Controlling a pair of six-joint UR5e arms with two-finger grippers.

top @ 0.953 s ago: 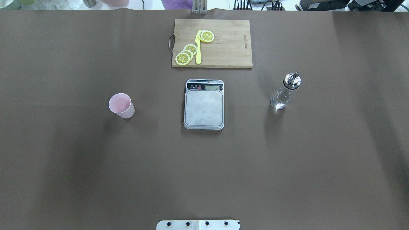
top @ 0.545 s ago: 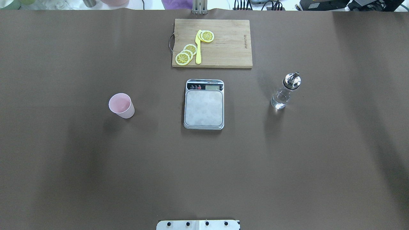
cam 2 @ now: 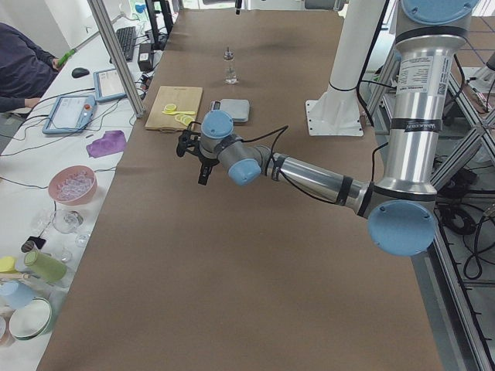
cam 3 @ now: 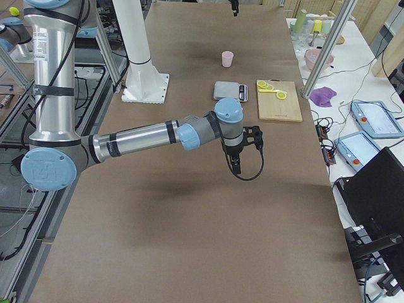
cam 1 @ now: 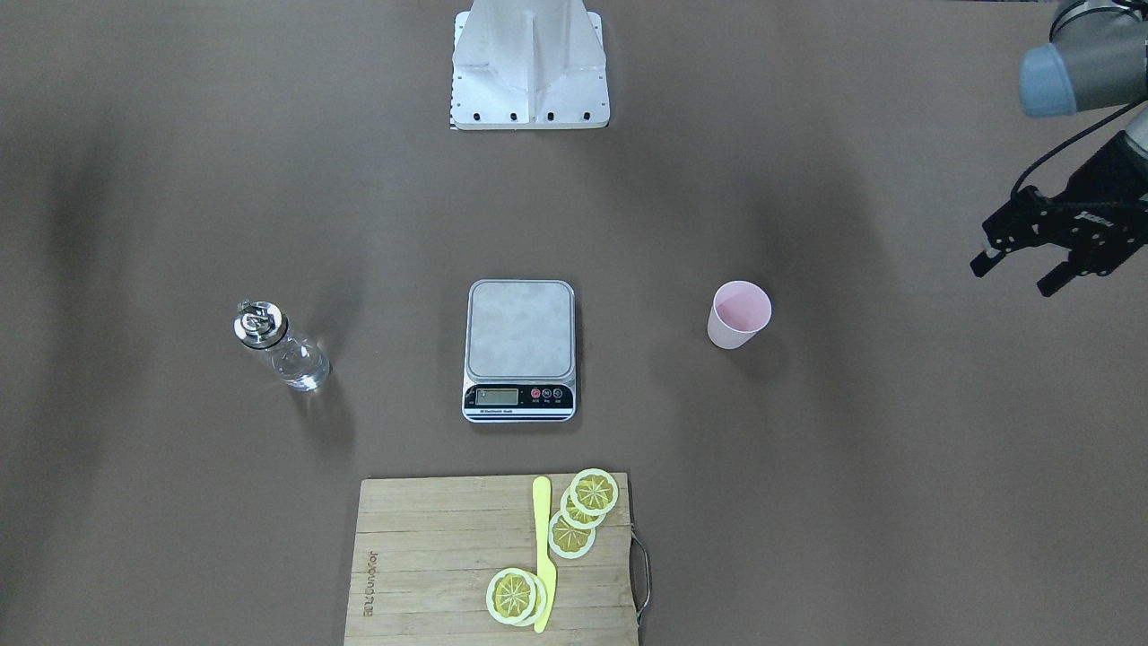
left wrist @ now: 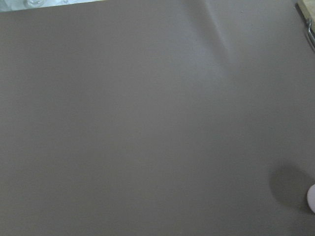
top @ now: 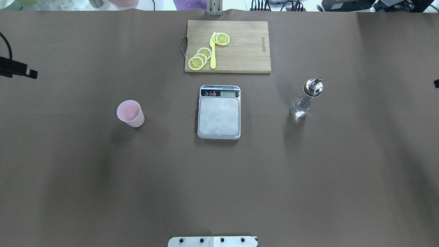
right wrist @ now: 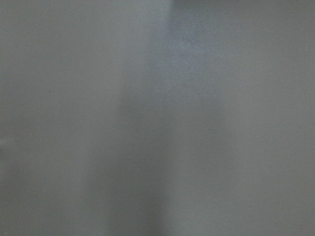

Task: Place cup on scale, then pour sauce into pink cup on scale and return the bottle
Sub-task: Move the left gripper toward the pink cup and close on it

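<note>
The pale pink cup stands upright on the brown table, left of the scale; it also shows in the front view. The scale's steel platform is bare. The clear glass bottle with its chrome spout stands right of the scale and holds clear liquid. My left gripper is open and empty, hovering well out beyond the cup at the table's left side. My right gripper hangs over the table's right end, far from the bottle; I cannot tell whether it is open or shut.
A wooden cutting board lies behind the scale with lemon slices and a yellow knife. The robot's base plate sits at the near edge. Bowls and cups stand beyond the table's far edge.
A finger of my left gripper has come into the overhead view at the left edge, and a sliver of the right arm at the right edge. Cup, scale and bottle have not moved.
</note>
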